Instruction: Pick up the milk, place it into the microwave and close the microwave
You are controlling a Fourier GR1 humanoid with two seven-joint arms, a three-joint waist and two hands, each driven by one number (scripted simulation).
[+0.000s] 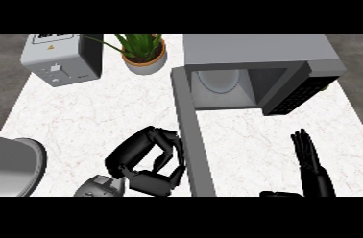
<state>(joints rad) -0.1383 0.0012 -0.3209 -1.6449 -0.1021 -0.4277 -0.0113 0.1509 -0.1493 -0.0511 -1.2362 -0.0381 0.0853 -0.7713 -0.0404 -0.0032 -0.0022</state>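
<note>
Curling its fingers with nothing visible inside, the left hand (149,160) touches the open microwave door (193,136); the right hand (312,160) rests open.

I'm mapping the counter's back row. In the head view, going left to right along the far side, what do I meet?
Toaster → potted plant → microwave, its door swung open toward the robot.

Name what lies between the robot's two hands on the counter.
In the head view, the open microwave door stretches between the curled left hand and the open right hand, plus bare marble counter.
</note>
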